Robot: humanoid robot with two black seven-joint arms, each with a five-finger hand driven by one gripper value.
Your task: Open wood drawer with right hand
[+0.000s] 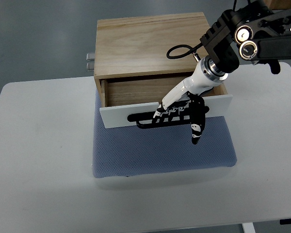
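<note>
Now, operator, you had the right hand [184,112] at the centre of the frame, its arm [254,36] entering from the upper right edge. The black fingers [150,121] curled down over the white drawer front [116,116], hooked into its dark slot handle [134,118]; the thumb [197,130] pointed down over the front's lower edge. So the fingers sat together, curled onto the handle rather than spread.

You could see the drawer [136,92] partly pulled out of the wood box [145,43], toward the bottom of the frame, with its brown inside showing between the box and the white front. The front sat slightly tilted, its right end higher in the frame than its left.

The box stood at upper centre, on a blue mat [160,150] that reached well below mid-frame. The mat lay on a white table [39,170] filling most of the picture. A small grey metal piece [89,60] stuck out at the box's left side. A black cable [182,51] looped above the wrist, over the box top.
</note>
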